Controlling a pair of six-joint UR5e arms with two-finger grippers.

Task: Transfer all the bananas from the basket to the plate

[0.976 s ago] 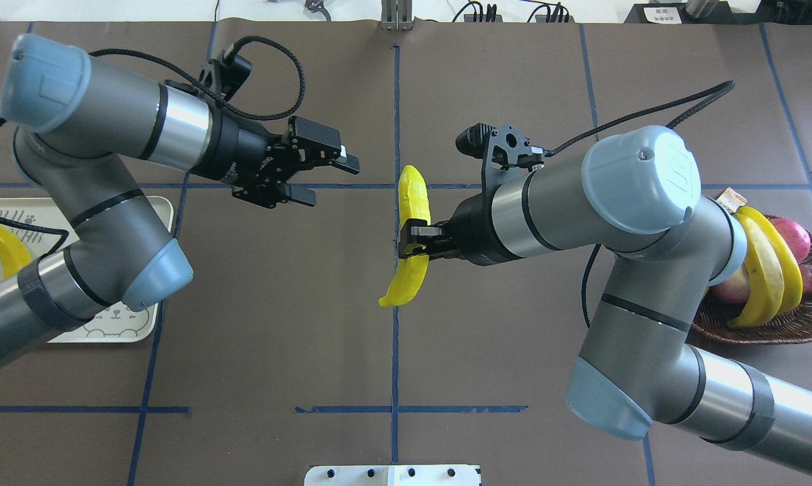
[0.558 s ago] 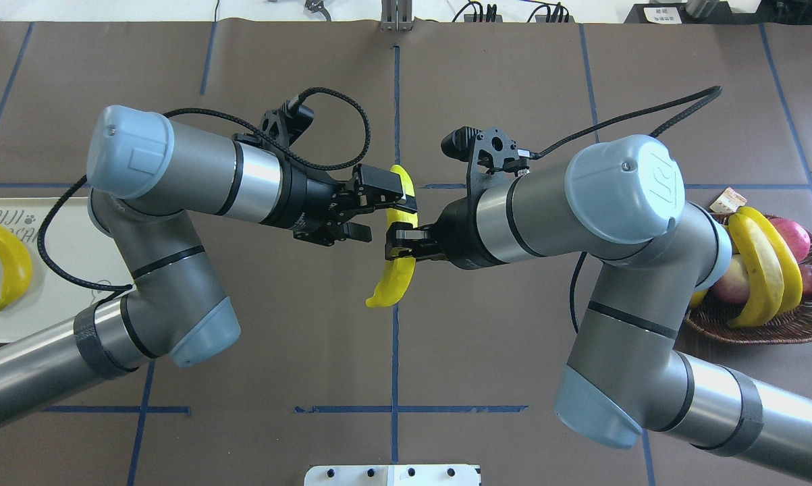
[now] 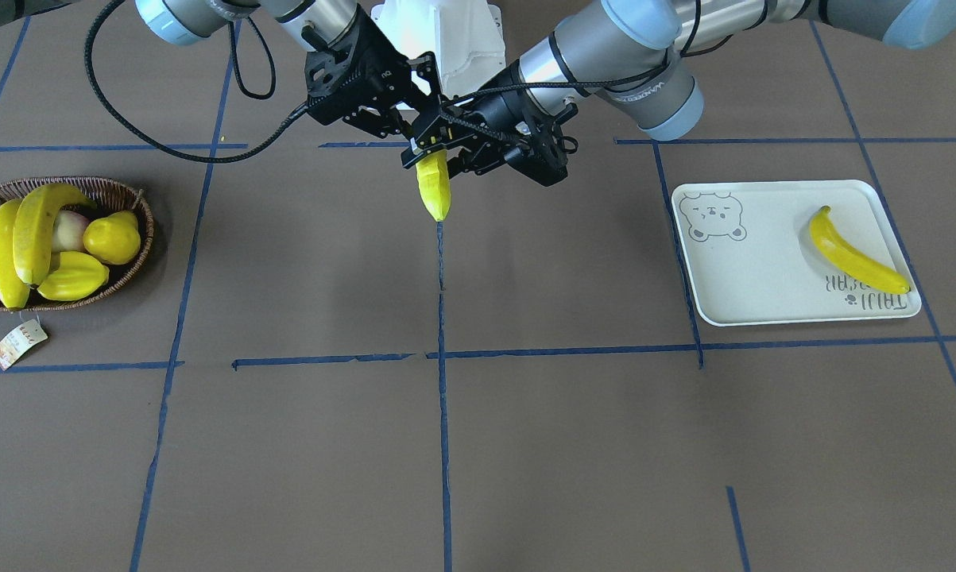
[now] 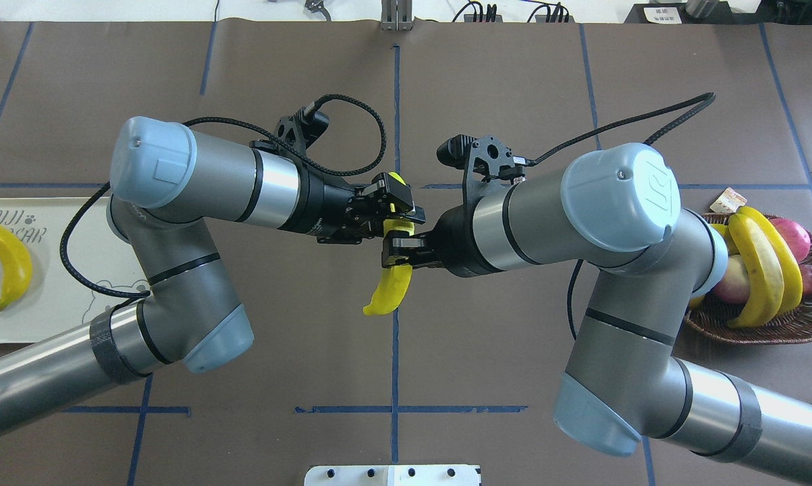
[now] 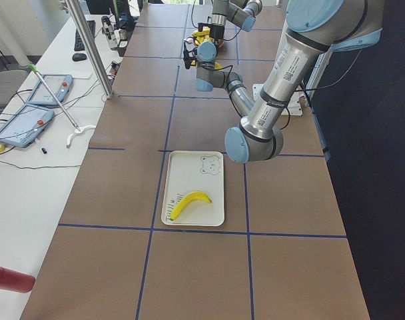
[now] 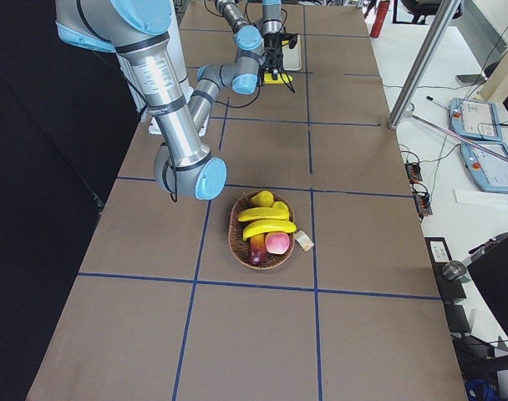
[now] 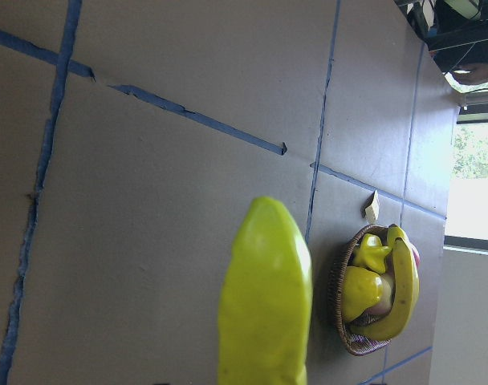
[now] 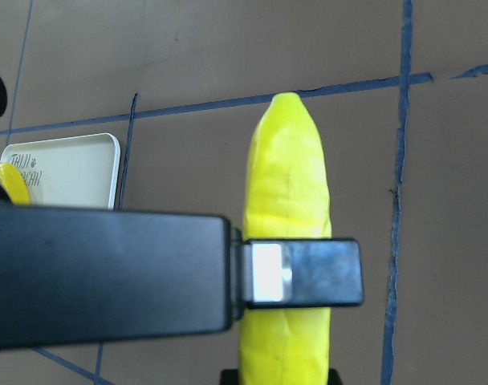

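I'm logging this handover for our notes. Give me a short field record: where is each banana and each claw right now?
held banana: in the air, above the middle of the table
right claw: shut on the held banana's middle
left claw: around the held banana's far end; grip cannot be told
plate: one banana lying on it
basket: two bananas among other fruit

Materials, finishes
Skin of the held banana (image 4: 387,297): smooth, glossy yellow; basket (image 3: 145,238): rough woven wicker, paper tag (image 3: 18,343); plate (image 3: 764,270): smooth matt cream; table cover (image 3: 605,445): matt brown, blue tape lines (image 3: 441,413).
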